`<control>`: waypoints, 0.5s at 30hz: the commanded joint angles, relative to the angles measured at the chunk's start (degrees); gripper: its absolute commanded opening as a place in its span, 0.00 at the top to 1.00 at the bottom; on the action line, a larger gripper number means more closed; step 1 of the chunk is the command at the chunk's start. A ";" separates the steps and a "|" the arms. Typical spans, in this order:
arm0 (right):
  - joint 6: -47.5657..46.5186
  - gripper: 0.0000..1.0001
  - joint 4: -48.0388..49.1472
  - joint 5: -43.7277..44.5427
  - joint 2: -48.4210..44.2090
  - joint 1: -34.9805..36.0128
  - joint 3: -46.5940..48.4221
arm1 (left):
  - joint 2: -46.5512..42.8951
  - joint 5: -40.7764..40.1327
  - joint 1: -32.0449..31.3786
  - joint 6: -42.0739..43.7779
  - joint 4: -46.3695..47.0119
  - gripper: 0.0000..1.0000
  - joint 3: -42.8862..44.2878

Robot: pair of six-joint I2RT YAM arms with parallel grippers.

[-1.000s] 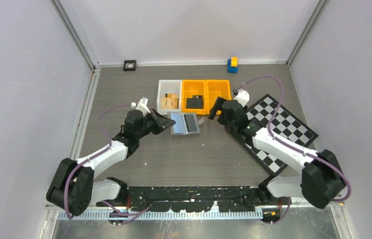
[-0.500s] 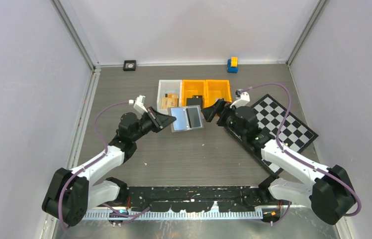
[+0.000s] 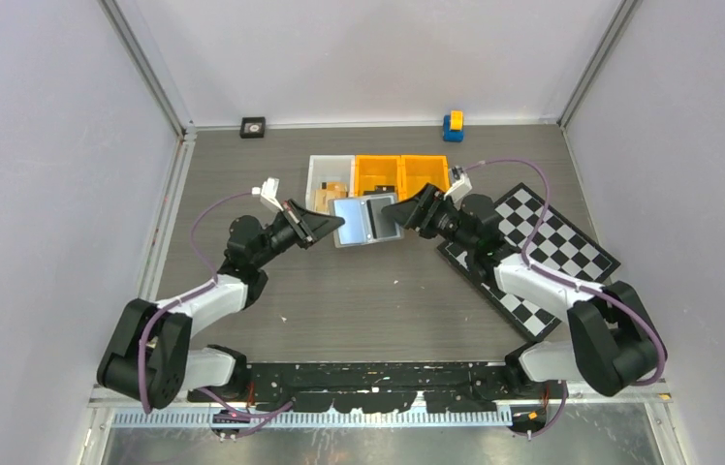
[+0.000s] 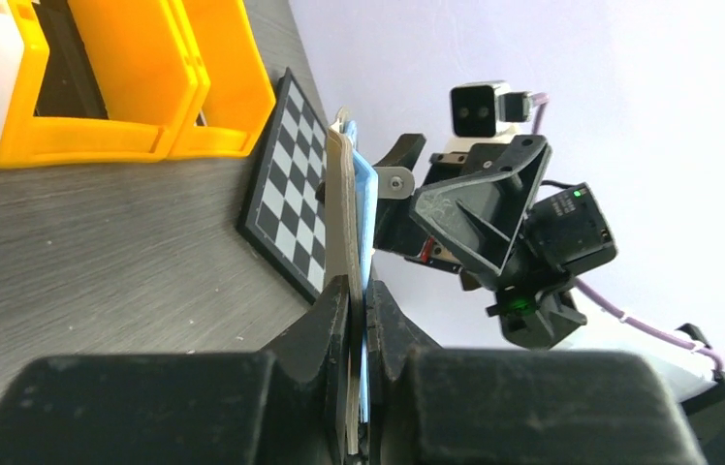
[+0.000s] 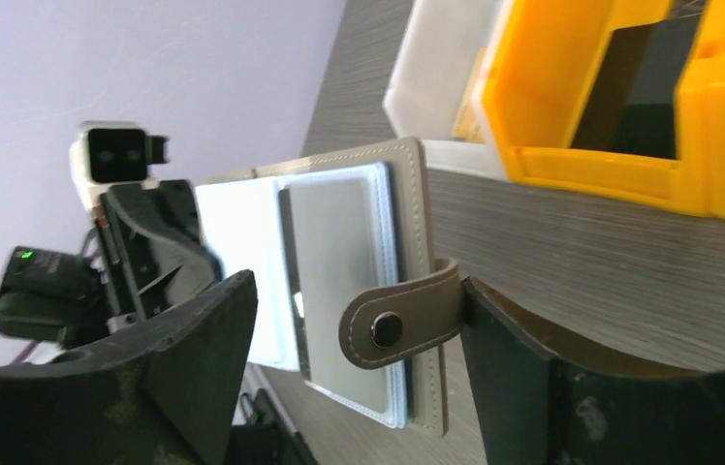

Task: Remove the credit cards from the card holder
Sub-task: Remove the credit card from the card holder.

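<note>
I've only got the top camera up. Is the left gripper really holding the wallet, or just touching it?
Observer: Holding it. The left wrist view shows the left gripper shut on the near edge of the card holder, which is seen edge-on.
Operator: Is the right one gripping anything?
Observer: No. In the right wrist view the right gripper is open, with one finger on each side of the snap strap.
Operator: Any card showing?
Observer: Yes, a silvery grey card sits in the clear pocket under that strap, not yet pulled out.
</note>
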 commanded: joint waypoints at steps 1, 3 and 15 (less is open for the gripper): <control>6.27 0.25 12.16 -8.82 2.70 -0.44 0.39 | 4.12 4.79 1.30 -6.97 16.03 1.00 -0.56; 7.00 0.35 13.05 -9.87 3.83 -0.52 0.74 | 6.15 5.69 1.50 -8.72 18.84 1.00 -0.39; 7.31 0.81 12.45 -10.23 4.02 -0.92 1.34 | 9.87 4.38 5.44 -10.99 13.86 0.88 -1.57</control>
